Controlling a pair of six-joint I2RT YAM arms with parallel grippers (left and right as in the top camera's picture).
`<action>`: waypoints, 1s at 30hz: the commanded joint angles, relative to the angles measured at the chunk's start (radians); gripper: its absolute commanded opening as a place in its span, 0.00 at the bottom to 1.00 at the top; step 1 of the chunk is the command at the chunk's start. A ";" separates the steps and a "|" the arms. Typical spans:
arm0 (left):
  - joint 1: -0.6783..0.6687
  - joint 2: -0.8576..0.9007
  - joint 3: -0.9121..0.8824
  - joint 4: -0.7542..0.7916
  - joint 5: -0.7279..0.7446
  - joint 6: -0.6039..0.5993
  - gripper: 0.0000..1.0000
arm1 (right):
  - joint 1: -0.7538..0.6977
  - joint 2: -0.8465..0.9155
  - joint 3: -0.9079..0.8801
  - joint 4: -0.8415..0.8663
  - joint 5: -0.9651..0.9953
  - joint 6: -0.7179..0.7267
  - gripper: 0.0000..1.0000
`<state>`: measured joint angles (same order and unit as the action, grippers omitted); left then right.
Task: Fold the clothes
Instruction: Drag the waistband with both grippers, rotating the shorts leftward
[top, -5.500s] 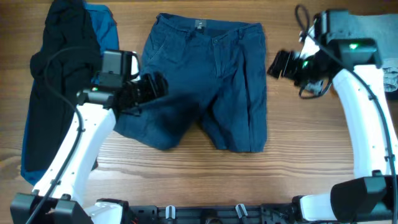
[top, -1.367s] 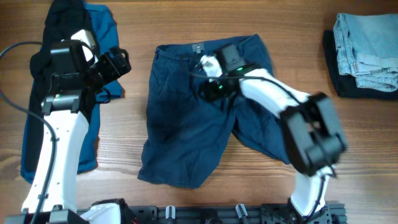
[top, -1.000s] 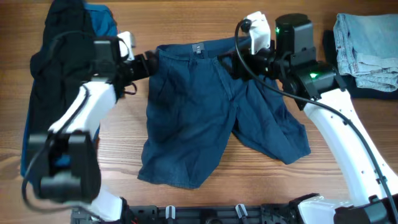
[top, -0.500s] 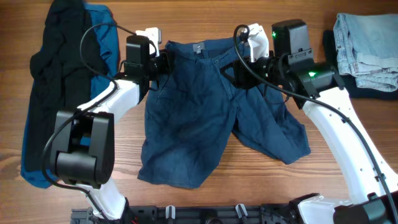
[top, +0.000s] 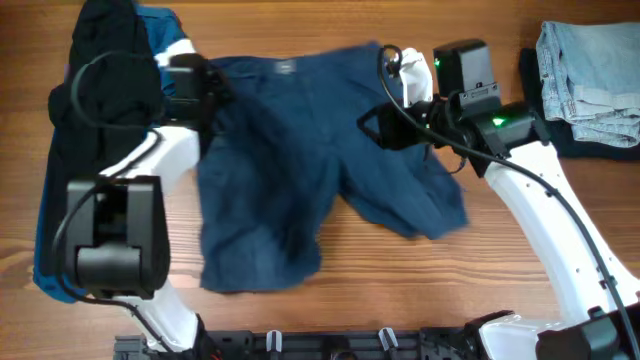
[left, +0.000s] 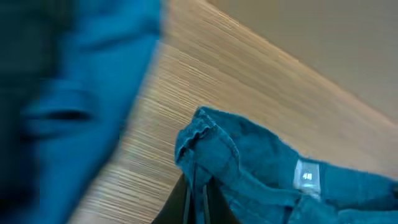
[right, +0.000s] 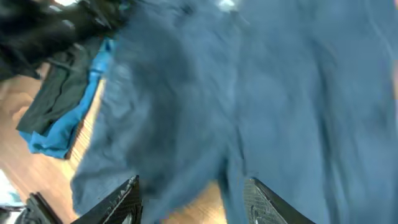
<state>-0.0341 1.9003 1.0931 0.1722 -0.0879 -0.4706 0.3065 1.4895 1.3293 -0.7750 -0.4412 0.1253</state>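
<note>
My left pincer (top: 208, 90) clenched on shorts (top: 290, 160) waistband corner, tensioning cloth flat; my right pincer (right: 196, 194) spread over fabric, ungripped.

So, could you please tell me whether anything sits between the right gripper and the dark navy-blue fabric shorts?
Nothing visible does. The right gripper hangs directly over the dark navy-blue fabric shorts, jaws apart, with only that cloth beneath.

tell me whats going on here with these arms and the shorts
Two robot arms are working on navy shorts spread on a wooden table. The left gripper is shut on the waistband's corner. The right gripper is open over the other side. Dark and blue clothes lie at the left, folded denim at the right.
</note>
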 joint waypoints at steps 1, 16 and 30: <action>0.117 0.011 0.022 0.000 0.000 -0.129 0.04 | 0.003 0.021 -0.029 -0.037 0.026 0.087 0.51; 0.189 0.009 0.022 -0.092 0.134 -0.181 0.04 | 0.282 0.249 -0.029 -0.063 0.267 0.410 0.54; 0.189 -0.217 0.022 -0.191 0.301 -0.118 1.00 | 0.267 0.420 -0.029 0.019 0.315 0.371 0.22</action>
<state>0.1535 1.8416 1.0996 0.0002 0.1852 -0.6258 0.5751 1.8610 1.3045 -0.7765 -0.1478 0.5117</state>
